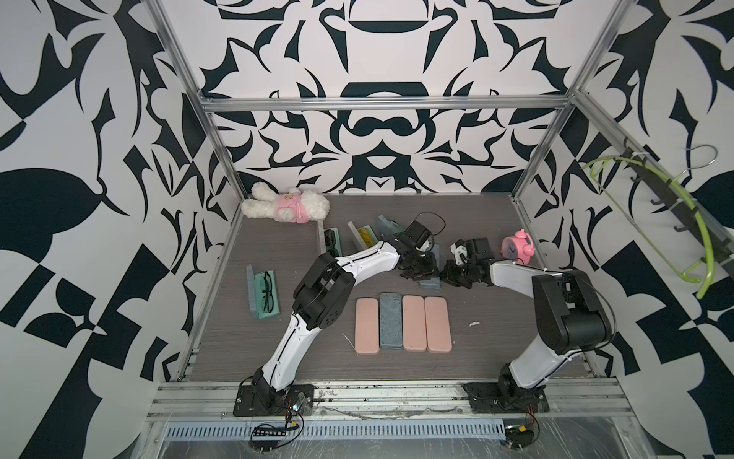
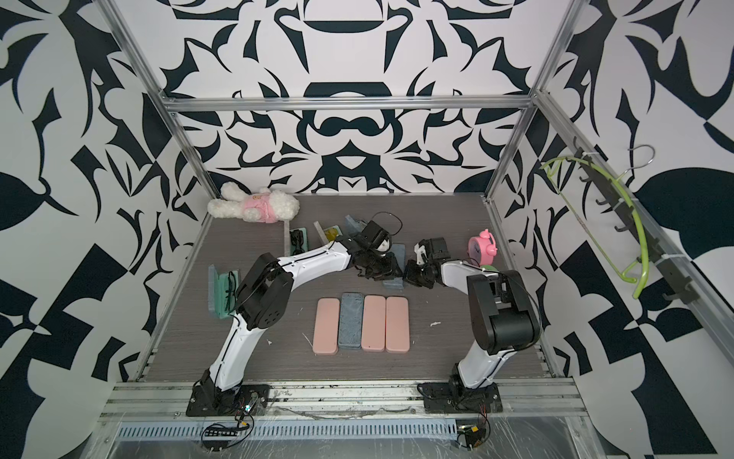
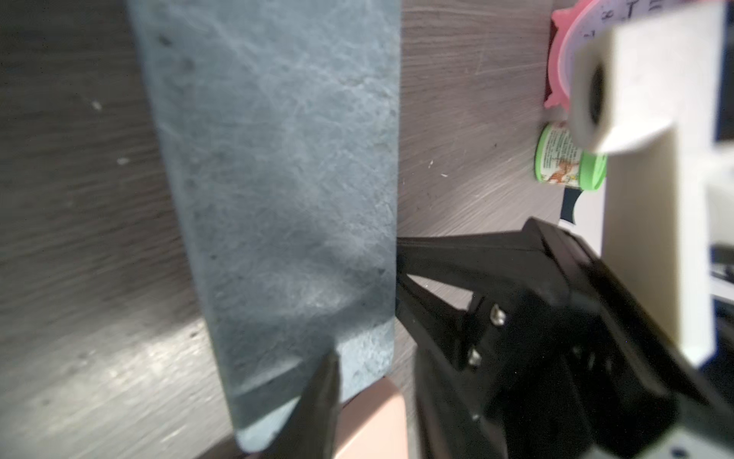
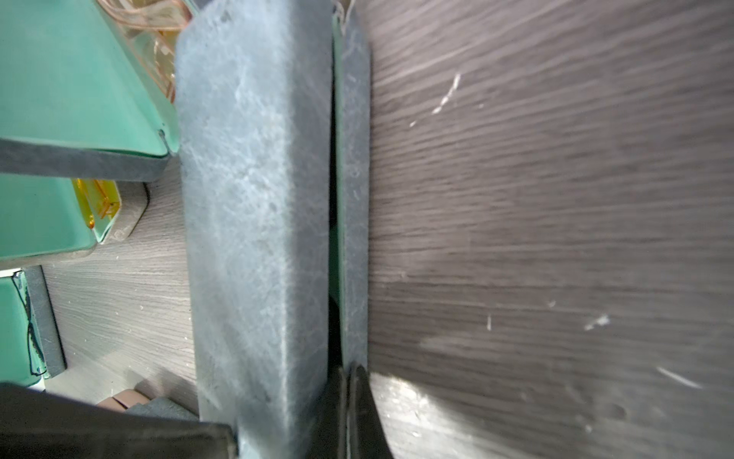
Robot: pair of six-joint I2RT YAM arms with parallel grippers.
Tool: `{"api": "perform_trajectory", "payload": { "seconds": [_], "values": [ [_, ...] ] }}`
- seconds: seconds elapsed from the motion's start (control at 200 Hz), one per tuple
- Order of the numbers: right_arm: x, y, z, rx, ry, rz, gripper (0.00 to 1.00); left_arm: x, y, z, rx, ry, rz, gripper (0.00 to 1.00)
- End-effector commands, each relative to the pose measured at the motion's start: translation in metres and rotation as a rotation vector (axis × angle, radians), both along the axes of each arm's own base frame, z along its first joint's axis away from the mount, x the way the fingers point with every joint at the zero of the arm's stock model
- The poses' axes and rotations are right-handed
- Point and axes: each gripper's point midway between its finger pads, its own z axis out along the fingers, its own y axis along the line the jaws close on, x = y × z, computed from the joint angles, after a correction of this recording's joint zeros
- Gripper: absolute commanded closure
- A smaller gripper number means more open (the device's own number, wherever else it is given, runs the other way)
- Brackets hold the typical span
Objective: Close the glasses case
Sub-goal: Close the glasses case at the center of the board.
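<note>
The right gripper (image 1: pixel 443 275) pinches the nearly closed gray case (image 4: pixel 254 198). Nobody can tell if the left gripper (image 1: pixel 417 273) is open. A green case (image 1: pixel 274 310) holds black glasses (image 1: pixel 265 288).

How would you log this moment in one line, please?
case: grey, almost shut, narrow slit open | right hand: shut on case rim | left hand: at case

I could read no whole word or brand anywhere. In the left wrist view the pink clock (image 3: pixel 587 30) showed dark numerals round its dial, too blurred to be sure of. The green tub (image 3: pixel 556 157) near it carried a printed label, illegible.
</note>
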Motion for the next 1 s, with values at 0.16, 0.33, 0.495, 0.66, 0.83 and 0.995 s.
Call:
{"api": "perform_trajectory", "payload": {
  "seconds": [0.16, 0.33, 0.495, 0.66, 0.83, 0.995],
  "values": [
    [-0.003, -0.001, -0.005, -0.021, 0.022, 0.004, 0.98, 0.012, 0.029, 0.001, 0.073, 0.005, 0.072, 0.23],
    [-0.003, 0.0, -0.004, -0.018, 0.016, 0.009, 0.98, 0.021, 0.039, -0.007, 0.105, 0.019, 0.097, 0.16],
    [-0.005, 0.003, -0.003, -0.001, 0.004, 0.022, 0.97, 0.025, 0.035, -0.012, 0.117, 0.022, 0.089, 0.1],
    [-0.007, 0.008, -0.003, 0.013, 0.002, 0.042, 0.97, 0.03, 0.029, -0.012, 0.104, 0.014, 0.077, 0.06],
    [-0.007, 0.016, 0.0, 0.023, -0.015, 0.069, 0.96, 0.032, 0.024, -0.014, 0.103, 0.016, 0.062, 0.01],
    [-0.008, 0.024, 0.003, 0.026, -0.031, 0.097, 0.96, 0.031, 0.026, -0.024, 0.131, 0.031, 0.057, 0.01]
  ]
}}
